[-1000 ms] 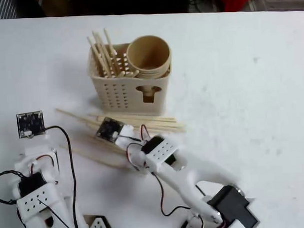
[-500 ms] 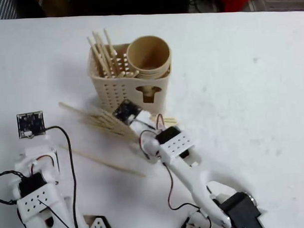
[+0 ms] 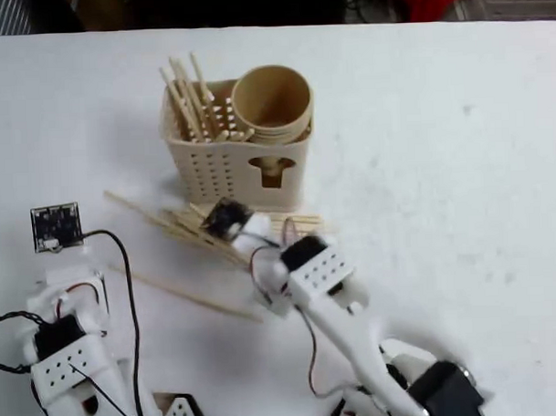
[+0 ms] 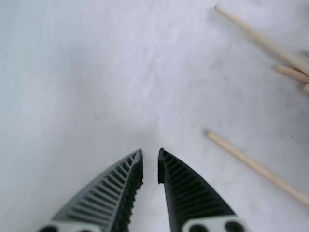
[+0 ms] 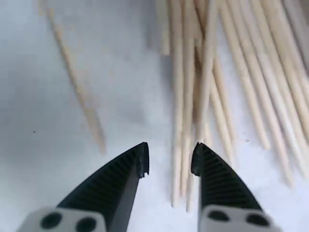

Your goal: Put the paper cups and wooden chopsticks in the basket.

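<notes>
A beige perforated basket [image 3: 224, 166] stands at the back of the white table. It holds stacked paper cups [image 3: 272, 100] and several upright wooden chopsticks [image 3: 188, 91]. A loose pile of chopsticks [image 3: 174, 225] lies fanned in front of the basket, and a single chopstick [image 3: 185, 293] lies nearer. My right gripper [image 5: 169, 163] hovers open just over the pile's ends [image 5: 207, 92], with one or two stick ends between its tips. My left gripper [image 4: 149, 160] hangs low over bare table at the front left, its fingers nearly together and holding nothing.
The right arm [image 3: 326, 288] stretches from the front edge toward the basket. The left arm [image 3: 64, 352] sits folded at the front left with a black cable [image 3: 131, 304]. A stray chopstick [image 5: 77, 92] lies apart from the pile. Bare table spreads to the right.
The right arm pushed toward the basket and drew back a little. The chopstick pile, which lay level in front of the basket, got swept left and now lies fanned at a slant.
</notes>
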Controlling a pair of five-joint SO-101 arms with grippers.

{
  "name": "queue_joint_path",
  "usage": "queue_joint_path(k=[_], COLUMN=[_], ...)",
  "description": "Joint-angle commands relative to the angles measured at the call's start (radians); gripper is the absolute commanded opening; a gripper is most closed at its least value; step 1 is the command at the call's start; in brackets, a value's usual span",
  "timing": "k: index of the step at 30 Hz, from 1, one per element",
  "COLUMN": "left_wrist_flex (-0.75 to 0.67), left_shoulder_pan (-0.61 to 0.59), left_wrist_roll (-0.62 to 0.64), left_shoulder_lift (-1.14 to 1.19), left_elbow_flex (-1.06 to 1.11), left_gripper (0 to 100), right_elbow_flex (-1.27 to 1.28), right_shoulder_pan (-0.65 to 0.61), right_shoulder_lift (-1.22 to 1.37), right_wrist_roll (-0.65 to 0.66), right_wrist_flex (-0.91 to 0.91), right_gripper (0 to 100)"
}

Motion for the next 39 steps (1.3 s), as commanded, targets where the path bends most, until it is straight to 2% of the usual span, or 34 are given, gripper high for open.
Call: queue_joint_path(k=[1, 4, 11, 16, 19, 22, 33, 39], left_wrist_flex=[-0.028, -0.028, -0.028, -0.028, -0.028, -0.028, -0.028, -0.028], left_shoulder_pan=[0.013, 0.013, 0.013, 0.013, 0.013, 0.013, 0.013, 0.013], left_wrist_roll=[-0.008, -0.008, -0.008, -0.008, -0.008, -0.008, -0.008, -0.008], left_shoulder_lift=[-0.015, -0.015, -0.015, -0.015, -0.015, -0.015, -0.015, -0.015], left_elbow_flex=[-0.005, -0.005, -0.005, -0.005, -0.005, -0.005, -0.005, -0.005], left_gripper=[8, 8, 8, 8, 8, 8, 8, 8], right_elbow_flex=[-0.023, 0.021, 0.071, -0.018, -0.061, -0.087, -0.109, -0.117], right_shoulder_pan=[-0.117, -0.186, -0.196, -0.183, -0.147, -0.088, 0.165, 0.185], right_shoulder_lift=[-0.088, -0.097, 0.051, 0.160, 0.211, 0.252, 0.266, 0.265], right_wrist_roll=[0.011, 0.011, 0.018, 0.018, 0.018, 0.017, 0.014, 0.018], right_wrist_flex=[0.010, -0.024, -0.165, -0.116, -0.094, -0.094, -0.088, -0.065], right_gripper=[12.0, 12.0, 12.0, 11.6, 10.6, 1.5, 1.6, 2.4])
